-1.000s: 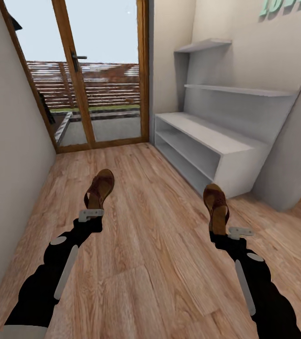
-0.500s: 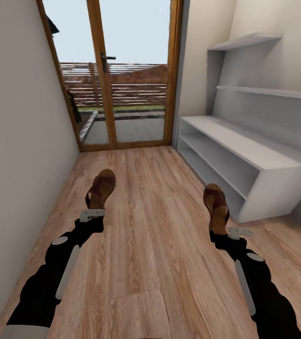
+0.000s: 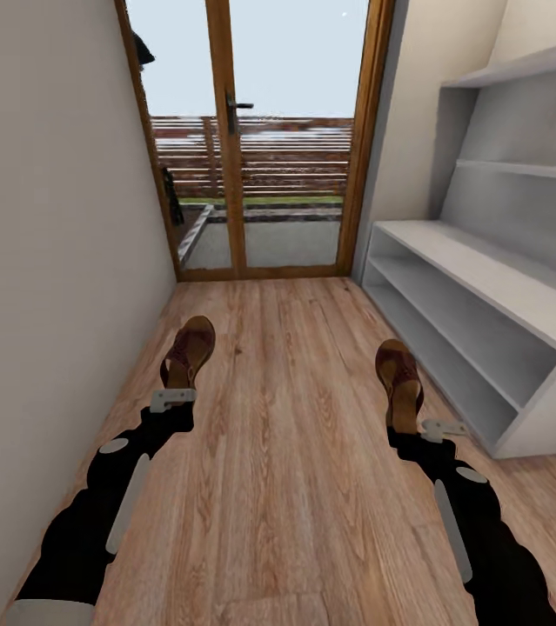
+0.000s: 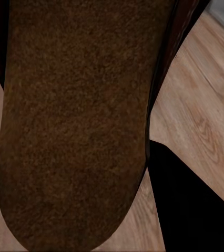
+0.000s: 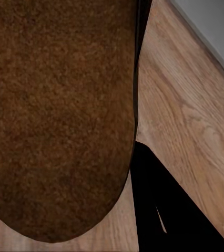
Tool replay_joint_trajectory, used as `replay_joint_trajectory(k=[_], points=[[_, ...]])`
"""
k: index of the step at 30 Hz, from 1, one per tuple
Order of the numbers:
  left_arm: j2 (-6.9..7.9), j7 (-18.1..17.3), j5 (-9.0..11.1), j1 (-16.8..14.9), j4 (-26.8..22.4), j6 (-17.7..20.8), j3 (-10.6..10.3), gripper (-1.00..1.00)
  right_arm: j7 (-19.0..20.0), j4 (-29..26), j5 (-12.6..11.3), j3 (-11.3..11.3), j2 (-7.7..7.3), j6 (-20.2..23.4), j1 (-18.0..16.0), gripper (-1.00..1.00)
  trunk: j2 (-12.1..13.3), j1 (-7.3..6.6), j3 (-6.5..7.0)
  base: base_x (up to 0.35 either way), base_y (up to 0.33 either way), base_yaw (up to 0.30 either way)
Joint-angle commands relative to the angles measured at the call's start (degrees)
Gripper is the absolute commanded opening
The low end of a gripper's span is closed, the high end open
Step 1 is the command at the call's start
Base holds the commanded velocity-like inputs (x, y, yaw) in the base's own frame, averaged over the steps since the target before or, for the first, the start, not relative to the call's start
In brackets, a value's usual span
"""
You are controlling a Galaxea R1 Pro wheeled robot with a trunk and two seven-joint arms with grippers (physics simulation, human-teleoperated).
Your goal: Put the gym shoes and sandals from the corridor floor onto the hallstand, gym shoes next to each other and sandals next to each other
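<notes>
Two sandals (image 3: 188, 350) (image 3: 398, 378) held, one per jaws; fingertips hidden; hallstand (image 3: 495, 296) cut off right.

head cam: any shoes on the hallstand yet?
No. Both compartments and the top of the hallstand are bare; each sandal sits at an arm's end.

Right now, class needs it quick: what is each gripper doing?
Left gripper: closed on the left sandal.
Right gripper: closed on the right sandal.
</notes>
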Motion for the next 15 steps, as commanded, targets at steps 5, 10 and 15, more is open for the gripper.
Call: replay_joint_trajectory(k=[5,10,15], points=[[0.01,-0.1,0.4,0.0,-0.1,0.3,0.0,-1.00,-0.1,-0.1,-0.2,0.0,0.00,0.4,0.0,-1.00,0.0,0.02,-0.05,0.347,0.000,0.011],[0.01,-0.1,0.4,0.0,-0.1,0.3,0.0,-1.00,-0.1,-0.1,-0.1,0.0,0.00,0.4,0.0,-1.00,0.0,0.02,-0.05,0.347,0.000,0.002],[0.01,-0.1,0.4,0.0,-0.1,0.3,0.0,-1.00,-0.1,-0.1,-0.1,0.0,0.00,0.3,0.0,-1.00,0.0,0.02,-0.05,0.347,0.000,0.000]])
